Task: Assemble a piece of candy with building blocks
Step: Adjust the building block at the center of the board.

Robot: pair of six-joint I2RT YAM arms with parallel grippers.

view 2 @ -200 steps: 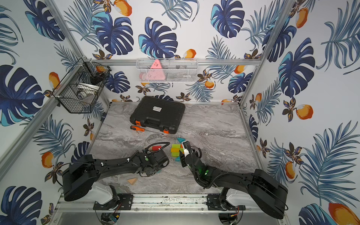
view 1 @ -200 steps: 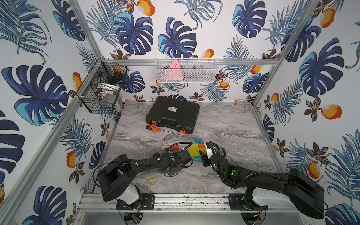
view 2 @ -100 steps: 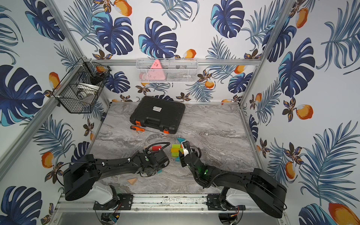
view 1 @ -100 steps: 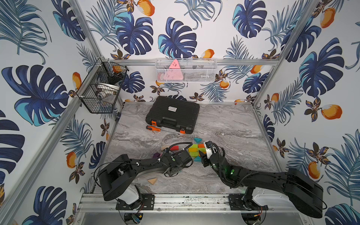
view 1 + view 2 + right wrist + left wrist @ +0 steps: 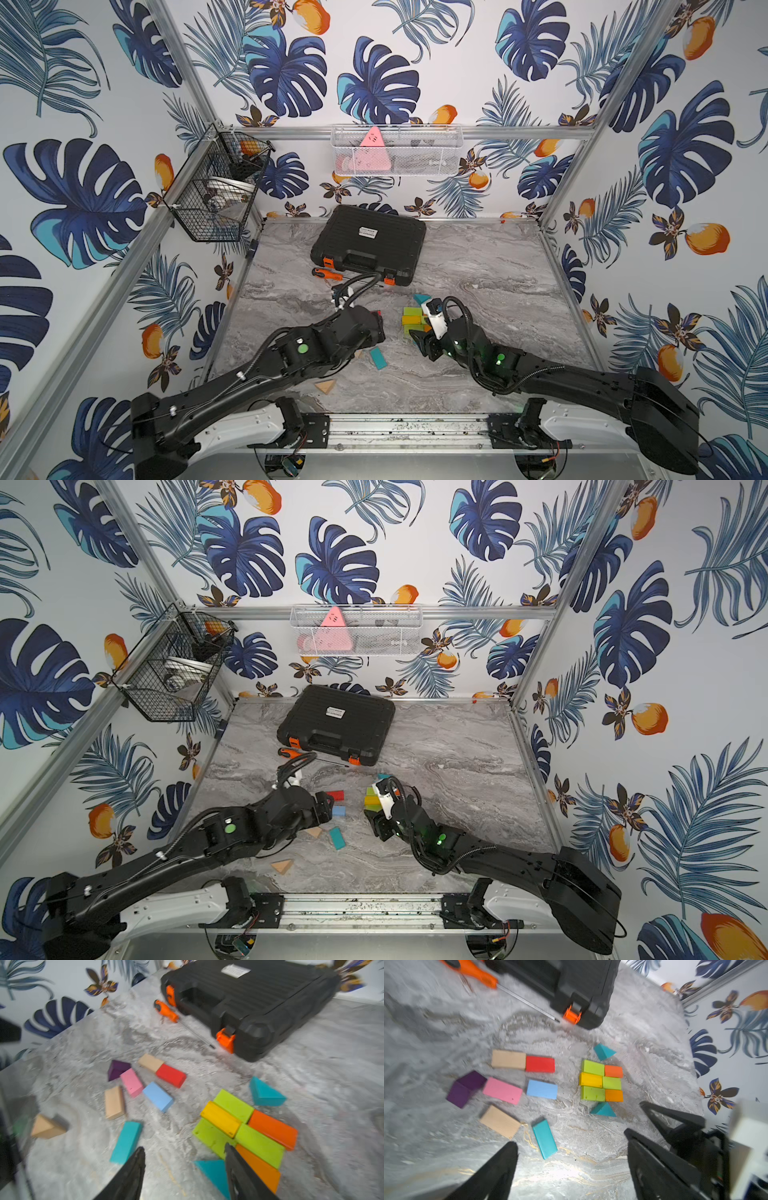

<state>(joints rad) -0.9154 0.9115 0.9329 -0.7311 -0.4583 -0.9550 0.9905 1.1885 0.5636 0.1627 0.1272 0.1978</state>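
Teal wedge (image 5: pixel 214 1172) sits on the table, below the right gripper's (image 5: pixel 184 1147) parted jaws; a stray nudge could shift it. The left gripper (image 5: pixel 569 1138) gapes empty.

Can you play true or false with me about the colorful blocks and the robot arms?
The red brick touches a plain wood brick. True.
The left tool is holding the teal brick. False: it is open and empty; the teal brick lies on the table.
The black case is open. False: its lid is shut.
The yellow brick is packed in with green bricks and orange bricks. True.
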